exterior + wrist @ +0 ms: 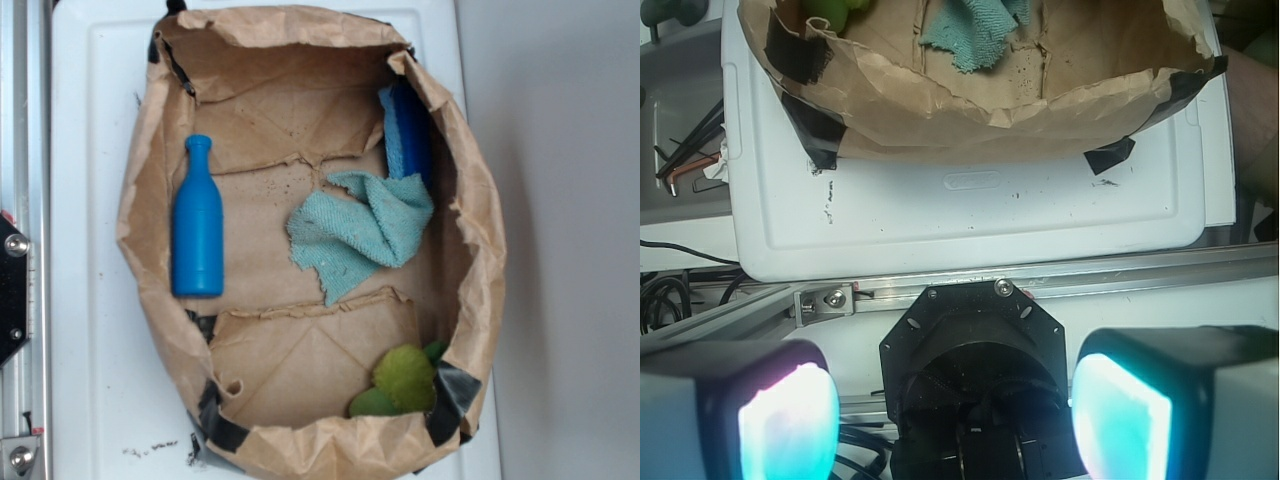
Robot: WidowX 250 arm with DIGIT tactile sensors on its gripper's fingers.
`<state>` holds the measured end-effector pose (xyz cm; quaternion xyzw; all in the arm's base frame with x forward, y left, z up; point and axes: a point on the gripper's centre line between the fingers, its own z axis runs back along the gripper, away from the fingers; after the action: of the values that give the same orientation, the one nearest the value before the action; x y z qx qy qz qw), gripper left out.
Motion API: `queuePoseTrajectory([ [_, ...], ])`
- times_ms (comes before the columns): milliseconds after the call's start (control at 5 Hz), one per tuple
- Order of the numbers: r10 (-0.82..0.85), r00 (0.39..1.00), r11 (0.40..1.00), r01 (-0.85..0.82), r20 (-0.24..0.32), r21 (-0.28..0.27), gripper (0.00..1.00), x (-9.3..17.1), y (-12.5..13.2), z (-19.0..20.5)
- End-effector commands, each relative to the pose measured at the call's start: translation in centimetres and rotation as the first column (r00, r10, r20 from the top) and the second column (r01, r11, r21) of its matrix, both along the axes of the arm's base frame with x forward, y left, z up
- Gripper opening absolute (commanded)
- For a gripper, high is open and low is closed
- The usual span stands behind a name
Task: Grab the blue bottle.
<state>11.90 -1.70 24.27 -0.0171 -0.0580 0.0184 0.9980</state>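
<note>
**A:** Where is the pincer (955, 415)?

**B:** Seen from the wrist camera, its two glowing pads (790, 420) stand wide apart at the bottom of the frame with nothing between them. It hangs outside the paper bag (970, 110), over a metal rail (1040, 285) that runs along the edge of the white tray (970, 215).

**A:** And the blue bottle (198, 222)?

**B:** In the exterior view it lies flat on the bag's floor, along the bag's left wall, neck pointing toward the top edge of the tray. The pincer is well apart from it and does not show in that view.

**A:** What else is in the bag?

**B:** A teal cloth (360, 232) lies crumpled near the middle, to the right of the bottle and not touching it. A dark blue flat object (410, 130) leans against the right wall, its lower end at the cloth. A green fuzzy object (402, 380) sits in the bottom-right corner. Black tape (455, 395) holds the torn rim to the tray.
</note>
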Motion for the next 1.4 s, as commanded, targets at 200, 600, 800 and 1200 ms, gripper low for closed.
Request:
queuePoseTrajectory([
  [200, 0.188, 0.982, 0.981, -0.188, 0.004, 0.037, 1.0, 5.0, -2.5, -3.0],
  [600, 0.391, 0.918, 0.92, -0.391, 0.069, -0.017, 1.0, 13.4, -1.1, -4.2],
  [800, 0.606, 0.788, 0.795, -0.604, 0.106, -0.058, 1.0, 15.9, 0.2, -6.5],
  [1200, 0.899, 0.405, 0.412, -0.911, 0.167, -0.01, 1.0, 14.0, 1.9, -11.8],
])
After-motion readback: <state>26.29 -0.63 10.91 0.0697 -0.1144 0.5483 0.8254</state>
